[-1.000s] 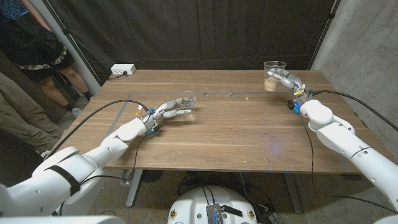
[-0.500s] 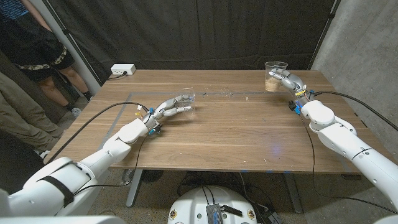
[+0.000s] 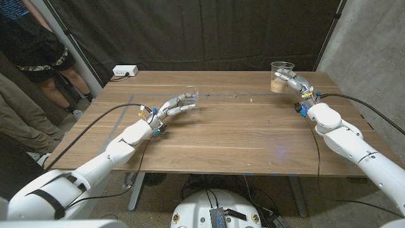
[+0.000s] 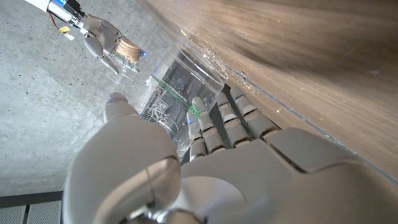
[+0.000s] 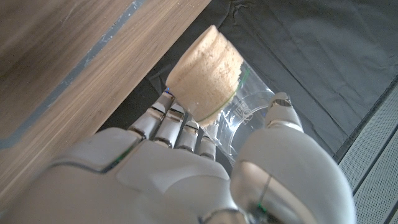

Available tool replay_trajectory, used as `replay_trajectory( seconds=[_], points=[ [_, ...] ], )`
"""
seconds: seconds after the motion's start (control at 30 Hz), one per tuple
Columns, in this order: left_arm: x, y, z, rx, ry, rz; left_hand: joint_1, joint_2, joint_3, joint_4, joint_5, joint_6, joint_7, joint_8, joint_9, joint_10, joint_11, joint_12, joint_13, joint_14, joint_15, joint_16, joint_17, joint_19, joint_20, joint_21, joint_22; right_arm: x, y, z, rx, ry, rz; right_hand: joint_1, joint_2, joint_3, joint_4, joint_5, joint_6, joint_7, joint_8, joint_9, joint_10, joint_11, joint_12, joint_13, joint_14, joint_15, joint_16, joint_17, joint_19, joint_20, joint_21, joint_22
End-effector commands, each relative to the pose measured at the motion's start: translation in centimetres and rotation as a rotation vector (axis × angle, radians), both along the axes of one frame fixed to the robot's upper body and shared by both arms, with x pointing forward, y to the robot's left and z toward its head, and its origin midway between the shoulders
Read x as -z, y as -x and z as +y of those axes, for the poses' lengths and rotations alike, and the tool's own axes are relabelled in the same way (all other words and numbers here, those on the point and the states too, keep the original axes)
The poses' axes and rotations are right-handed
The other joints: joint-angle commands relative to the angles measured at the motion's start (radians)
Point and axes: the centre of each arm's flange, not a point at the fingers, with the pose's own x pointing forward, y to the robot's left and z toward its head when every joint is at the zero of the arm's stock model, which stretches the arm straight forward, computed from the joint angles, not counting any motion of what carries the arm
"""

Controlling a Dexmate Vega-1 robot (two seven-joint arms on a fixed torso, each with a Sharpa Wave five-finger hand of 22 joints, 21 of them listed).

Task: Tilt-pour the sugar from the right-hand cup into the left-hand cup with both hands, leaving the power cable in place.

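Grasp step complete: right hand (image 3: 292, 81) grips the sugar cup (image 3: 281, 76) at table 1 o'clock, left hand (image 3: 172, 107) grips the empty cup (image 3: 190, 102) at 10 o'clock; next, bring cups together and tilt.

My left robot hand (image 4: 205, 180) wraps an empty clear cup (image 4: 177, 93), fingers (image 4: 214, 127) along one side and thumb on the other, held up clear of the wooden tabletop (image 4: 311, 56). Well apart, my right robot hand (image 4: 99, 40) holds a cup with sugar (image 4: 129, 51).
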Motion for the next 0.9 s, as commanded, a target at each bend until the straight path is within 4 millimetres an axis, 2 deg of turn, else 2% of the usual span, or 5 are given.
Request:
replay_trajectory(
  seconds=[0.03, 0.37, 0.9],
  points=[
    [-1.7, 1.0, -0.1, -0.019, -0.012, 0.014, 0.001, 0.008, -0.003, -0.005, -0.003, 0.002, 0.005, 0.007, 0.005, -0.001, -0.003, 0.009, 0.004, 0.007, -0.128, -0.001, 0.003, 0.006, 0.0, 0.006, 0.002, 0.6, 0.3, 0.0, -0.005, -0.036, -0.02, 0.004, 0.006, 0.003, 0.003, 0.002, 0.01, -0.003, 0.0, 0.002, 0.004, -0.003, 0.004, 0.003, 0.01, -0.175, -0.004, 0.004, -0.002, -0.003, -0.003, 0.004],
    [-2.9, 1.7, -0.2, -0.033, 0.018, 0.032, 0.005, 0.012, -0.005, -0.006, -0.006, 0.0, 0.006, 0.009, 0.007, -0.005, -0.002, 0.011, 0.007, 0.007, -0.128, -0.004, 0.007, 0.006, 0.001, 0.006, 0.002, 0.2, 1.0, 0.4, -0.012, -0.055, -0.033, 0.004, 0.005, 0.003, 0.003, 0.002, 0.011, -0.002, -0.001, 0.002, 0.007, -0.005, 0.005, 0.003, 0.012, -0.175, -0.005, 0.005, -0.003, -0.003, -0.003, 0.004],
    [-5.1, 1.4, -0.3, -0.023, 0.078, 0.028, 0.014, 0.015, -0.01, -0.008, -0.012, 0.0, 0.006, 0.013, 0.011, -0.004, -0.002, 0.017, 0.011, 0.013, -0.126, -0.007, 0.012, 0.006, 0.005, 0.006, 0.003, 0.0, 1.5, 1.2, -0.025, -0.063, -0.06, 0.005, 0.006, 0.004, 0.002, 0.002, 0.016, -0.004, 0.0, 0.002, 0.014, -0.005, 0.005, 0.002, 0.017, -0.175, -0.006, 0.009, -0.001, -0.004, -0.003, 0.004]
  ],
)
